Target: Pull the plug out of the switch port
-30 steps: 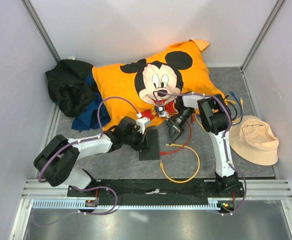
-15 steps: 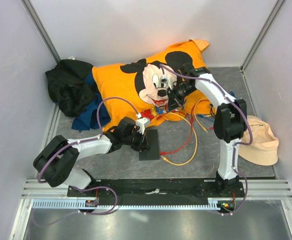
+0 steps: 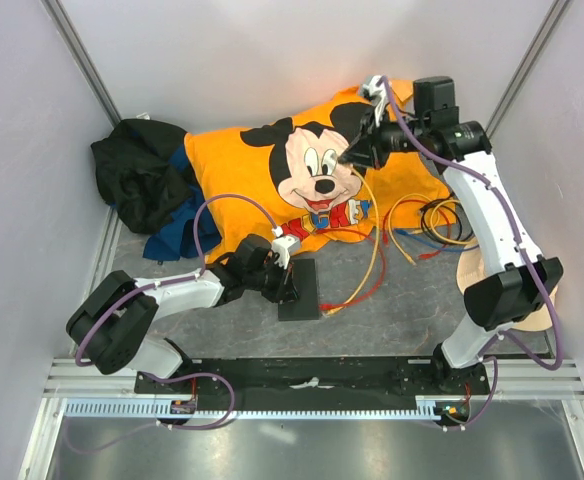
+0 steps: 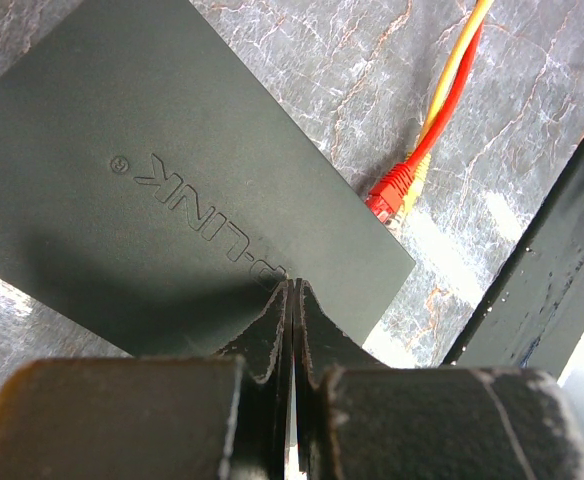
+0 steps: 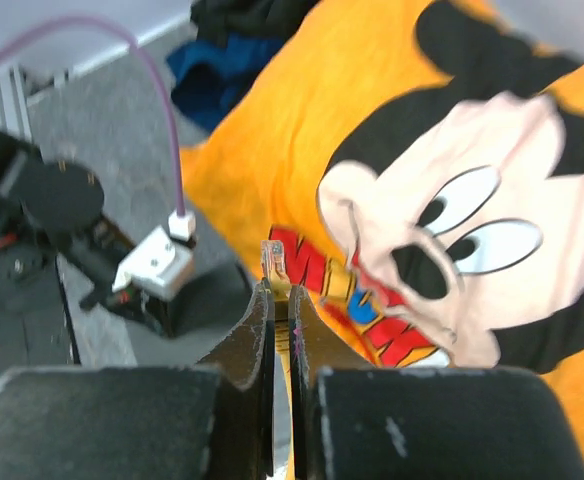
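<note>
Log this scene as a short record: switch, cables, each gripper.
switch: flat on the table
left gripper: fingers shut, tips on the switch
red plug: at the switch's edge; seated or not, cannot tell
yellow cable: runs from beside the red plug to the right gripper
right gripper: shut on the yellow cable, above the pillow

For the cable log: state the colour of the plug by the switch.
Red plug, beside a yellow cable; clearest in the left wrist view.
</note>
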Controlling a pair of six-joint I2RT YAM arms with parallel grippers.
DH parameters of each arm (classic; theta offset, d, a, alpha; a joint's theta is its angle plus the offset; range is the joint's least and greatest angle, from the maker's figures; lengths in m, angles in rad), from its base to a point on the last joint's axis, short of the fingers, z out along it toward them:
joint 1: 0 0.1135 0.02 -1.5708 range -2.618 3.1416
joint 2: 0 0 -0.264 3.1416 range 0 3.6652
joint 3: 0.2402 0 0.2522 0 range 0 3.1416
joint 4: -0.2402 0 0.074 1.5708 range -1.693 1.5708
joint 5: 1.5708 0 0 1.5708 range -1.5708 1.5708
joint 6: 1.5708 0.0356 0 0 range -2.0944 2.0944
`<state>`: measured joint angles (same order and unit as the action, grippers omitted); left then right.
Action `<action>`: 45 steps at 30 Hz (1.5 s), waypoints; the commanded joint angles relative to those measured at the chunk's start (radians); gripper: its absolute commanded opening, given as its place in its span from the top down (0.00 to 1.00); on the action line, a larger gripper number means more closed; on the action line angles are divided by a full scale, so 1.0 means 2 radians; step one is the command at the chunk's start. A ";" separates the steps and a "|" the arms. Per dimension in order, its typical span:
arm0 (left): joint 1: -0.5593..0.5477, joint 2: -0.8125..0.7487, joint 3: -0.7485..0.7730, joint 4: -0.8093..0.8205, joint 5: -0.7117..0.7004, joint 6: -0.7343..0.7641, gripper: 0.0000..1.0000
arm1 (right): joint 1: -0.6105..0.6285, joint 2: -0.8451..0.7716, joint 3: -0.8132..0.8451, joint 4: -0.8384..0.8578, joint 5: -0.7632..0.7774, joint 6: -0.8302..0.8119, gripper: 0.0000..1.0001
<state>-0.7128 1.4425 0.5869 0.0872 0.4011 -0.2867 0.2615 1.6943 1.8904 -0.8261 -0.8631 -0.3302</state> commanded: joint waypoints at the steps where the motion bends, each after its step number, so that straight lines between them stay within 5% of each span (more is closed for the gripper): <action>1: 0.002 0.004 -0.017 -0.033 -0.043 0.025 0.98 | -0.016 -0.009 0.046 0.109 0.010 0.101 1.00; 7: 0.002 0.000 -0.021 -0.028 -0.039 0.026 0.98 | -0.049 -0.020 0.081 0.128 0.098 0.095 1.00; 15: 0.002 -0.008 -0.027 -0.025 -0.035 0.026 0.98 | -0.126 -0.092 -0.016 0.294 0.245 0.164 0.99; 24: 0.002 -0.007 -0.028 -0.021 -0.031 0.027 0.98 | -0.192 -0.104 -0.065 0.300 0.333 0.214 1.00; 28: 0.002 -0.010 -0.030 -0.020 -0.029 0.027 0.98 | -0.250 -0.099 -0.096 0.304 0.333 0.285 1.00; 36: 0.002 -0.013 -0.033 -0.018 -0.027 0.028 0.98 | -0.316 -0.096 -0.196 0.305 0.371 0.318 1.00; 41: 0.002 -0.010 -0.032 -0.017 -0.026 0.028 0.98 | -0.334 -0.093 -0.283 0.298 0.329 0.326 0.99; 44: 0.002 -0.009 -0.033 -0.017 -0.024 0.028 0.98 | -0.334 -0.099 -0.332 0.305 0.301 0.337 0.77; 45: 0.002 -0.010 -0.033 -0.017 -0.024 0.028 0.98 | -0.333 -0.105 -0.344 0.309 0.291 0.344 0.62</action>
<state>-0.7090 1.4181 0.5503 0.1326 0.3836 -0.2852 -0.4084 1.5082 1.2793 -0.2436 -0.1947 0.3004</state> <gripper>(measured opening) 0.023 0.205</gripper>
